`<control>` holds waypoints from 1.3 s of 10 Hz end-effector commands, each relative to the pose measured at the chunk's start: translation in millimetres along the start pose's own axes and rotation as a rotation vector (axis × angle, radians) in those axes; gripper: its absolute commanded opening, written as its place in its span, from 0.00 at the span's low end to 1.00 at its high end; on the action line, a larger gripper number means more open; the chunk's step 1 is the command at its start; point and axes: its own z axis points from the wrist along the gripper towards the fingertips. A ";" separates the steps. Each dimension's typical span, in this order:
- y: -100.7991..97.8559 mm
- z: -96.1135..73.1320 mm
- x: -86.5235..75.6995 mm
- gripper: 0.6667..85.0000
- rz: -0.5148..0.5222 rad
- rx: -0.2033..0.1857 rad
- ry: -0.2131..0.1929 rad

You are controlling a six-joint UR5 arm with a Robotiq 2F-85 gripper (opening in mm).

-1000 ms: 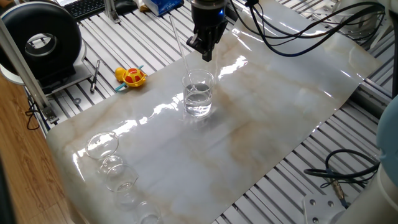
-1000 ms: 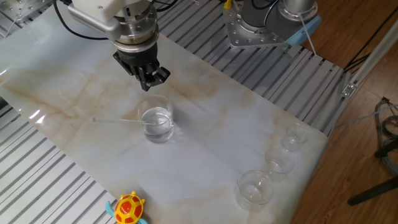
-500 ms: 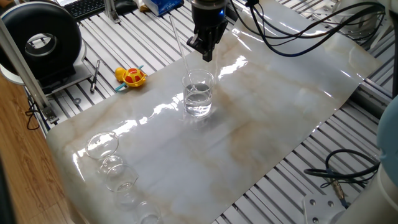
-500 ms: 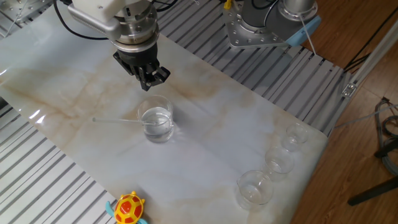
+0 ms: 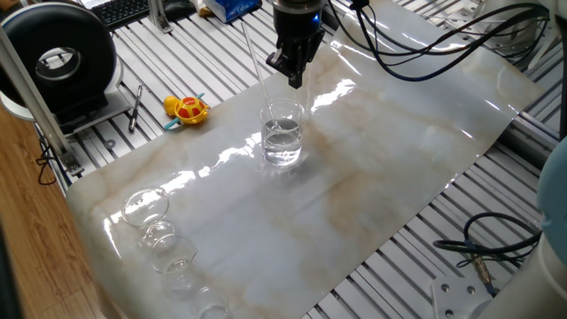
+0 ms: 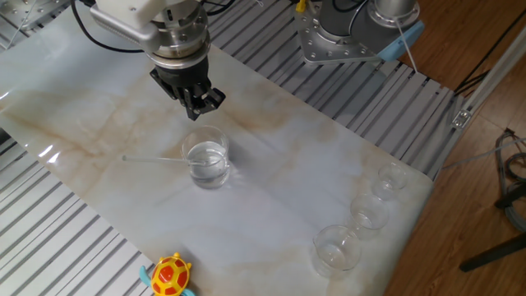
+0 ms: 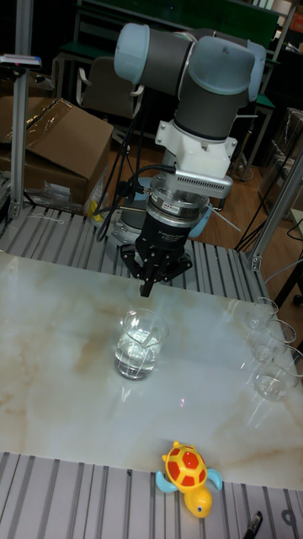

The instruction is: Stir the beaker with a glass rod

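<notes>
The beaker (image 5: 283, 133) (image 6: 205, 162) (image 7: 139, 344) stands upright mid-sheet, partly filled with clear liquid. The glass rod (image 5: 255, 62) (image 6: 152, 159) has its lower end in the beaker and leans on the rim, its free end sticking out up and away; nothing holds it. My gripper (image 5: 295, 78) (image 6: 202, 105) (image 7: 147, 288) hangs point-down a short way above and behind the beaker's rim. Its fingers come together at the tip with nothing between them, and they touch neither the rod nor the beaker.
A yellow and red toy turtle (image 5: 186, 109) (image 6: 170, 275) (image 7: 189, 476) lies off the marble sheet's edge. Several small round glass vessels (image 5: 146, 206) (image 6: 337, 247) (image 7: 269, 383) line one end of the sheet. A black round device (image 5: 58, 58) and cables (image 5: 478, 248) sit on the slatted table.
</notes>
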 end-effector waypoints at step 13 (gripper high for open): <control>20.5 -19.7 1.0 0.39 0.058 -0.059 0.004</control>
